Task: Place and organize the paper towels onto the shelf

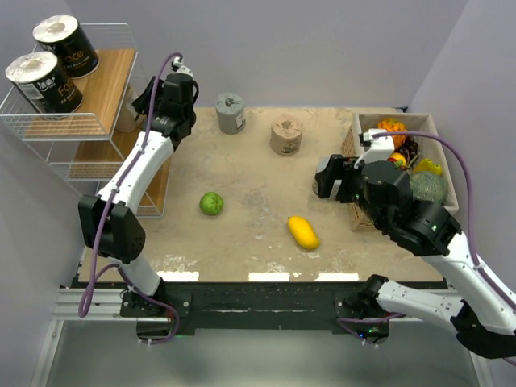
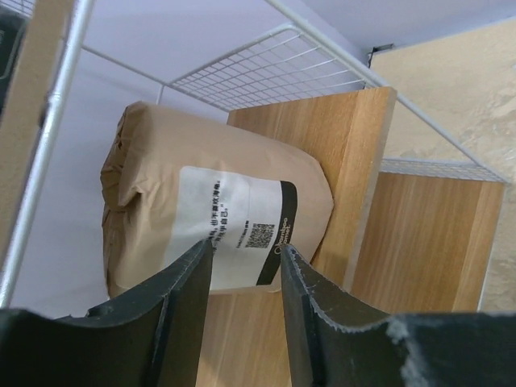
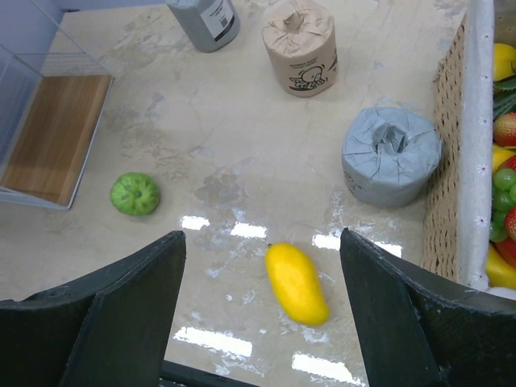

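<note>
left gripper (image 2: 246, 246): I read jaws slightly parted, empty | tan paper towel roll (image 2: 210, 201): mid-frame on shelf (image 2: 355, 145) board, just beyond fingertips (image 2: 189, 282) | right gripper (image 3: 262, 235): jaws wide apart, empty, lower frame over table (image 3: 242, 145)

The left end effector (image 2: 246, 246) sits narrowly parted, the right end effector (image 3: 262, 235) spread wide

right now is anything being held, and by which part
Nothing is held. The left gripper is open, facing the tan roll; the right gripper is open too.
</note>
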`<state>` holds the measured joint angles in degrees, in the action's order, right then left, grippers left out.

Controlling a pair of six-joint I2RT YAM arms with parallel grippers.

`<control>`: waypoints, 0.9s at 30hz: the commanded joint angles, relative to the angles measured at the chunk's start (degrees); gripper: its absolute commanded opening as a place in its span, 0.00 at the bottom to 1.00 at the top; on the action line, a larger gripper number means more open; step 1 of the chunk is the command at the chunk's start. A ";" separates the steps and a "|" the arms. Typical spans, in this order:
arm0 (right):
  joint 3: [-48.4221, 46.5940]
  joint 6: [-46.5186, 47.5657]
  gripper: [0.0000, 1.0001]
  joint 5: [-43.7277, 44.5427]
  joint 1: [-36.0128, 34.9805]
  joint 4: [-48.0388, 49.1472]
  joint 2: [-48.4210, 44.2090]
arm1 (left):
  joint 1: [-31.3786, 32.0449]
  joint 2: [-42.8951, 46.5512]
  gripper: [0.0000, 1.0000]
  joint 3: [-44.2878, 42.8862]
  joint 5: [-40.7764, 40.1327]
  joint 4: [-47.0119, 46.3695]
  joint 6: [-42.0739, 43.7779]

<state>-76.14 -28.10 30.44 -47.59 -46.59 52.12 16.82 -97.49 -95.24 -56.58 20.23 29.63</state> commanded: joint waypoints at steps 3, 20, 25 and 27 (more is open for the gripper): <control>-3.49 1.20 0.81 -0.38 -0.13 -0.26 0.53 | -2.84 -2.61 0.43 -1.70 -0.37 -2.56 -0.97; -3.14 1.03 0.80 -1.26 -0.04 0.71 2.37 | -6.18 -3.23 0.43 -1.26 -0.29 -2.83 -2.73; -3.05 1.29 0.81 -1.87 -0.04 1.67 2.99 | -4.26 -2.88 0.47 -5.12 3.47 -0.02 -5.63; -2.79 1.29 0.80 -2.22 -0.13 2.46 3.78 | -1.62 -2.35 0.49 -8.11 4.98 2.35 -7.12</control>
<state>-77.84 -27.81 29.26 -47.59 -46.65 55.00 11.70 -101.06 -96.82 -55.18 21.34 26.52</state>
